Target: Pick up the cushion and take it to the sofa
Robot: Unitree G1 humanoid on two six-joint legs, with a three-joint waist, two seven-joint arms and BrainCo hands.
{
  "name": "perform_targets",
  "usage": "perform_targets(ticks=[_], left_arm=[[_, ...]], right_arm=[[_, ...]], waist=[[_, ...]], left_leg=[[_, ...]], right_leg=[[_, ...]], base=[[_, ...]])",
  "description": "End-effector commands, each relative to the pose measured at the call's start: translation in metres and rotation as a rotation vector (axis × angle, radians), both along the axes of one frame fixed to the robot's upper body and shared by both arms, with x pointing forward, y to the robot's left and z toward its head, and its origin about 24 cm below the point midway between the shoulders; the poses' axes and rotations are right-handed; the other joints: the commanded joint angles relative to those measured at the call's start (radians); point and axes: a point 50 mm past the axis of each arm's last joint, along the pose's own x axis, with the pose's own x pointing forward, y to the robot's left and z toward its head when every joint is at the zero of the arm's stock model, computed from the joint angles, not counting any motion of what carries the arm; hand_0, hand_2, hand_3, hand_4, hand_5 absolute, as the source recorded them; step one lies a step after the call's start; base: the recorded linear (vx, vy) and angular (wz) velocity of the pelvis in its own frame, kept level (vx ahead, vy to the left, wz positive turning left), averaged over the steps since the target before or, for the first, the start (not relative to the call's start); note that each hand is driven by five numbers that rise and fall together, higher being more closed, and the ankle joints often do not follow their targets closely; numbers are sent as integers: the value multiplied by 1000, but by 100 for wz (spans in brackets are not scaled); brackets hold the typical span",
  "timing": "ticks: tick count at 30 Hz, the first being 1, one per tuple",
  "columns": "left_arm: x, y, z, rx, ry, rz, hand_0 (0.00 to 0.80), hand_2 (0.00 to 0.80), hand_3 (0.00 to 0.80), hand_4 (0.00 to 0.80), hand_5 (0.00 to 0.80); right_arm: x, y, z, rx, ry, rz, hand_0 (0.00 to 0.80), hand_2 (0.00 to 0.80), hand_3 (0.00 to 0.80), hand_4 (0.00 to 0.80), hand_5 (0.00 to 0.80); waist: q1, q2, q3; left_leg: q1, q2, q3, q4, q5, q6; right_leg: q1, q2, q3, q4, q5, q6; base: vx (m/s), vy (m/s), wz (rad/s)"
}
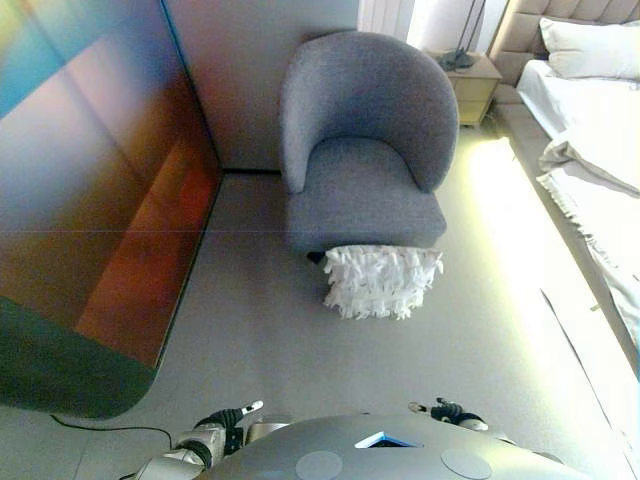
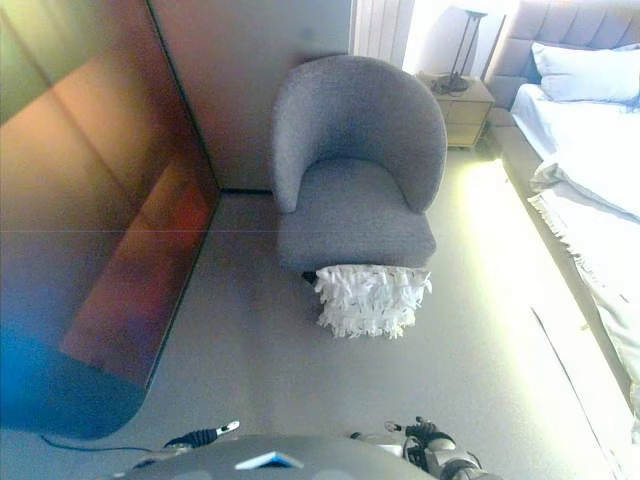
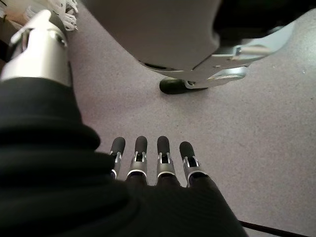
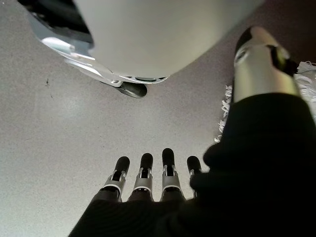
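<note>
A white fringed cushion (image 1: 382,281) lies on the grey carpet, leaning against the front of a grey armchair (image 1: 364,150). A bit of its fringe shows in the right wrist view (image 4: 302,74). My left hand (image 1: 228,419) hangs low at my left side, far from the cushion, fingers straight and empty (image 3: 150,160). My right hand (image 1: 447,411) hangs low at my right side, fingers straight and empty (image 4: 153,173).
A dark glossy panel (image 1: 95,190) stands along the left. A bed with white bedding (image 1: 590,130) runs along the right, and a nightstand with a lamp (image 1: 470,75) stands behind. Bare carpet (image 1: 260,340) lies between me and the cushion.
</note>
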Motion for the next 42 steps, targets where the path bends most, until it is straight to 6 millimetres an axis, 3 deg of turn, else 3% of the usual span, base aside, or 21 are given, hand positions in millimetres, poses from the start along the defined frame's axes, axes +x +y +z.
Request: perform_targets(ticks=[1,22,31,34,35,36,38,42], left_arm=[[21,0,2,19,-24,-21,0,0,0,0,0],[17,-3,1,7,-14,4,0,0,0,0,0],[21,-1,2,24,-38,37,0,0,0,0,0],[32,0,4,24,-98,44,0,0,0,0,0],[34,0,5,20,-108,43,0,0,0,0,0],[37,-2,5,6,-130,58,0,0,0,0,0],[39,-6,4,-32,-156,103,0,0,0,0,0],[34,-7,3,-38,-174,136,0,0,0,0,0]], right_arm=[[24,0,3,-26,-25,36,0,0,0,0,0],[24,3,2,-20,-43,23,0,0,0,0,0],[28,3,3,-25,-50,7,0,0,0,0,0],[37,-1,6,-20,-70,27,0,0,0,0,0],[39,-1,6,-20,-73,30,0,0,0,0,0],[44,-4,8,-26,-81,38,0,0,0,0,0],[49,-8,10,-36,-84,28,0,0,0,0,0],[48,-13,11,-45,-84,-22,0,0,0,0,0]], waist=[[4,-35,24],[5,-40,31],[3,-46,38],[11,-76,74],[11,-82,76],[19,-89,103],[25,-87,127],[49,-67,147]], left_leg=[[11,-14,13,6,-74,37],[12,-13,7,6,-77,39],[28,-7,7,17,-75,44],[-72,-24,-8,291,-149,52],[-97,-28,-12,320,-154,53],[-161,-21,-27,483,-140,49],[-226,-21,-37,614,-109,46],[-251,-30,-79,522,-41,33]], right_leg=[[-6,-86,-1,2,24,100],[-5,-72,6,2,21,93],[-10,-40,20,30,-5,67],[-40,-55,21,88,-21,34],[-51,-59,21,95,-22,28],[-60,-60,23,119,-30,6],[-72,-55,35,145,-35,-16],[-45,-32,53,171,-71,-10]], base=[[0,0,0],[1,-8,0],[5,-92,1],[-72,-164,0],[-113,-169,-1],[-96,-139,-9],[-57,-134,-27],[111,-40,-60]])
